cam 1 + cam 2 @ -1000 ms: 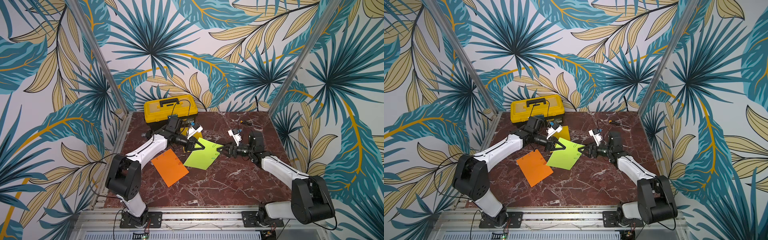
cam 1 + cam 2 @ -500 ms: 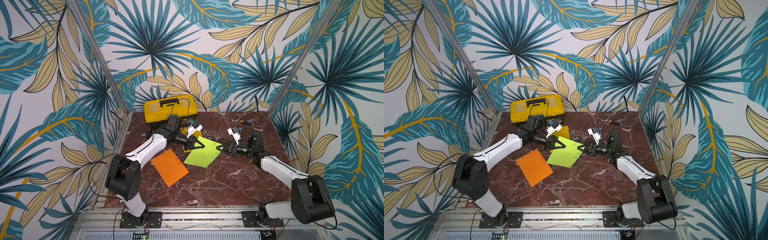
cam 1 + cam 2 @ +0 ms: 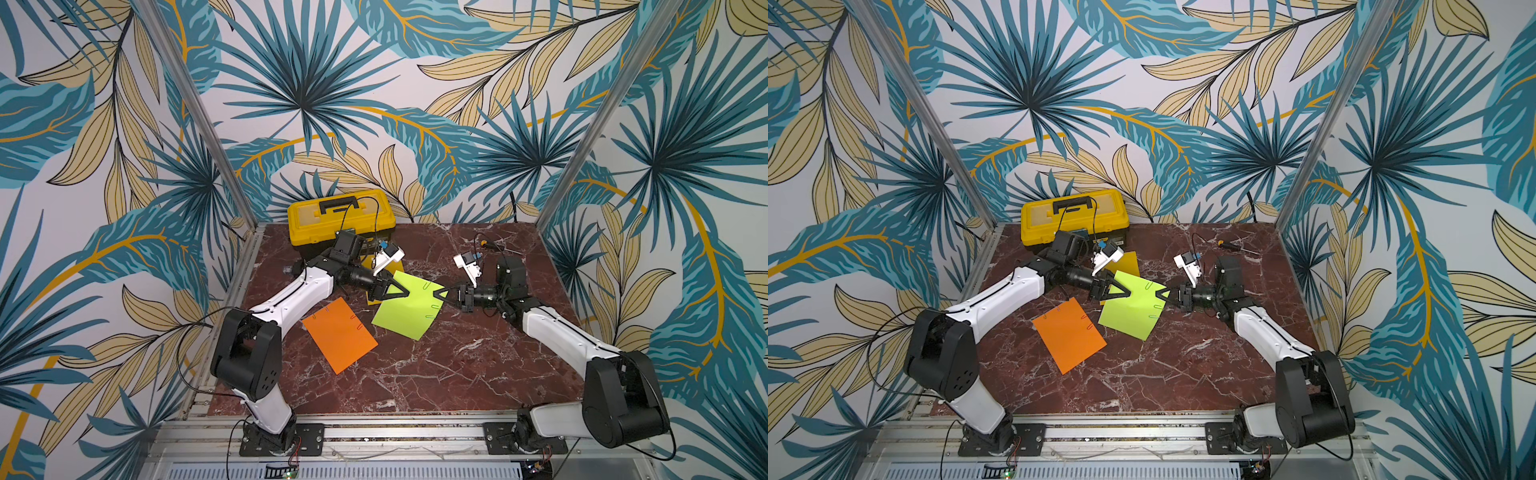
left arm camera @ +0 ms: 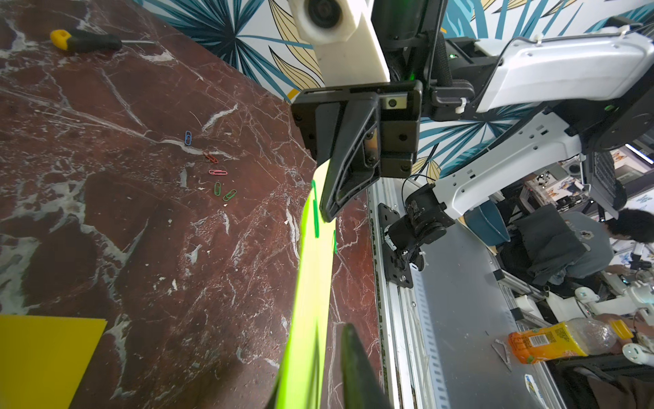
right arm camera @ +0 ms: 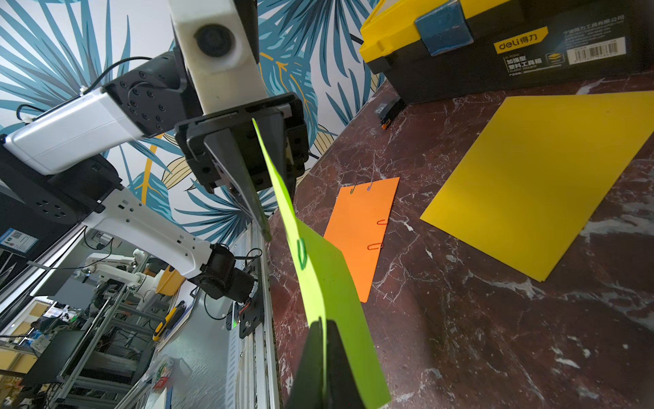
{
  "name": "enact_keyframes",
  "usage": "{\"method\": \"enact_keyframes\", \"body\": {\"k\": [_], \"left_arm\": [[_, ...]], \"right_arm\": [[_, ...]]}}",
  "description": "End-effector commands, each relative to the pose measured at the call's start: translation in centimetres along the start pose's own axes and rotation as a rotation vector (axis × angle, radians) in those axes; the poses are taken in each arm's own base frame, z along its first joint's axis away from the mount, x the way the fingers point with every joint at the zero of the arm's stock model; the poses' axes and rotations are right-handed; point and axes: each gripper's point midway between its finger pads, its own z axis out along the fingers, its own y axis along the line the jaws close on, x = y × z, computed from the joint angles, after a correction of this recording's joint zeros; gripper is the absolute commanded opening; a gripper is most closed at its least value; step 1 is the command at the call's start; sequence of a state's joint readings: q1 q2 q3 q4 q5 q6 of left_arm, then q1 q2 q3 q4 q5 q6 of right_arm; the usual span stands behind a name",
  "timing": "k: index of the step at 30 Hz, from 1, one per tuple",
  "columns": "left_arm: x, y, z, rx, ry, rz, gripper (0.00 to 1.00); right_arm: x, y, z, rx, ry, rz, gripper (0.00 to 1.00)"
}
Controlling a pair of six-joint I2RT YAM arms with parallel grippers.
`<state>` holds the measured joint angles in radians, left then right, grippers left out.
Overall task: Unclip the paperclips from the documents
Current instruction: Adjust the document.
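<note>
The lime green document [image 3: 405,316] hangs tilted above the table between both grippers, its lower corner near the marble. My right gripper [image 5: 322,325] is shut on its right edge, right beside a green paperclip [image 4: 315,212]. More green paperclips [image 3: 432,311] sit along that edge. My left gripper [image 3: 406,293] is at the sheet's left corner, open a little, with the sheet between its fingers [image 4: 350,354]. The orange document [image 3: 338,332] lies flat with several paperclips [image 5: 375,246] on its edges. The yellow document [image 5: 531,184] lies flat near the toolbox.
A yellow-and-black toolbox [image 3: 340,216] stands at the back left behind my left arm. A small yellow-handled screwdriver [image 3: 492,245] lies at the back right. Several loose paperclips [image 4: 216,173] lie on the marble table [image 3: 436,374] beyond the lime sheet.
My right gripper has reached in to the lime sheet's right edge and shut on it. My left gripper's jaws have parted slightly at the left corner.
</note>
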<state>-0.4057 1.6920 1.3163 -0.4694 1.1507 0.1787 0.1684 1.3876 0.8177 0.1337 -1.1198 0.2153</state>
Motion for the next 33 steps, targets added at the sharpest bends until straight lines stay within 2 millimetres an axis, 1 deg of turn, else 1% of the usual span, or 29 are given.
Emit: {"method": "enact_keyframes", "body": {"k": [1, 5, 8, 14, 19, 22, 23, 24, 28, 30, 33], "left_arm": [[-0.9, 0.0, 0.0, 0.029, -0.010, -0.022, 0.28], [-1.1, -0.3, 0.3, 0.052, -0.009, -0.025, 0.29], [-1.2, -0.4, 0.6, 0.067, -0.007, -0.028, 0.27], [-1.1, -0.5, 0.9, 0.076, -0.002, -0.036, 0.12], [-1.0, -0.5, 0.9, 0.070, 0.000, -0.033, 0.03], [-1.0, -0.6, 0.9, 0.070, 0.000, -0.022, 0.00], [-1.0, -0.7, 0.8, 0.073, -0.002, -0.019, 0.00], [-1.0, -0.9, 0.8, 0.077, -0.002, -0.016, 0.00], [-0.9, -1.3, 0.7, 0.088, -0.005, -0.008, 0.00], [-0.7, -1.4, 0.7, 0.098, -0.005, -0.010, 0.00], [-0.4, -1.6, 0.8, 0.107, -0.001, -0.015, 0.00]], "right_arm": [[0.1, 1.2, -0.1, -0.023, 0.026, -0.025, 0.03], [0.0, 1.3, 0.1, -0.023, 0.034, -0.030, 0.03], [0.0, 1.4, 0.3, -0.023, 0.040, -0.036, 0.03], [0.2, 1.4, 0.4, -0.016, 0.061, -0.038, 0.03], [0.1, 1.5, 0.4, -0.011, 0.068, -0.042, 0.05], [0.5, 1.3, 0.2, 0.013, 0.095, -0.048, 0.14], [0.5, 1.3, 0.1, 0.024, 0.104, -0.058, 0.21], [1.0, 1.3, -0.1, 0.038, 0.129, -0.041, 0.28], [0.5, 1.6, -0.6, 0.078, 0.162, -0.082, 0.42], [0.1, 1.6, -0.7, 0.093, 0.172, -0.103, 0.48], [-0.7, 1.7, -0.8, 0.100, 0.182, -0.127, 0.52]]}}
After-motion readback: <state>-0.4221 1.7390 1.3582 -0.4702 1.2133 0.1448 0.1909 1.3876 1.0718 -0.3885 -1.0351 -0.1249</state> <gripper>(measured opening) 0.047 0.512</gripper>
